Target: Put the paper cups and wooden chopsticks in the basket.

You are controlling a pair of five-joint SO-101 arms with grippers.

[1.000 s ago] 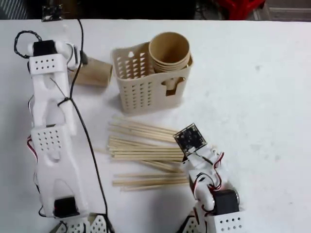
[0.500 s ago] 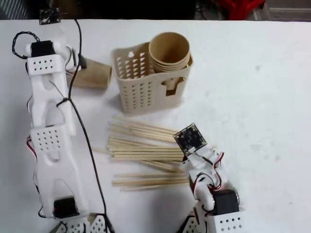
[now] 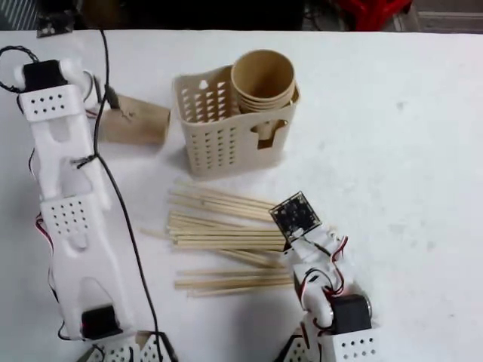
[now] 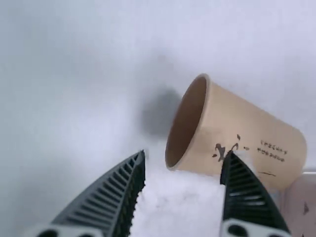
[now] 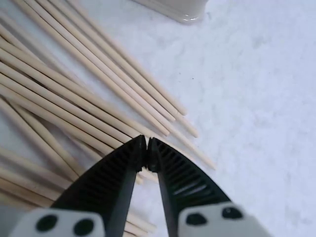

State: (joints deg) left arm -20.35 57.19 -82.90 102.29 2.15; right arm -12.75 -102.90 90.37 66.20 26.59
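Beside the basket (image 3: 219, 143), tipped paper cup (image 4: 242, 136) just ahead of spread left end effector (image 4: 185, 154), right end effector (image 5: 147, 141) closed

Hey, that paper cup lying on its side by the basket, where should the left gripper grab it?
Probably the rim, coming from the mouth end. The paper cup lies on its side with its mouth facing the open left gripper, so one finger can slip inside, one over the wall.

Bright, even light whitens the table (image 3: 392, 151); the paper cup (image 4: 247, 136) casts a soft shadow.
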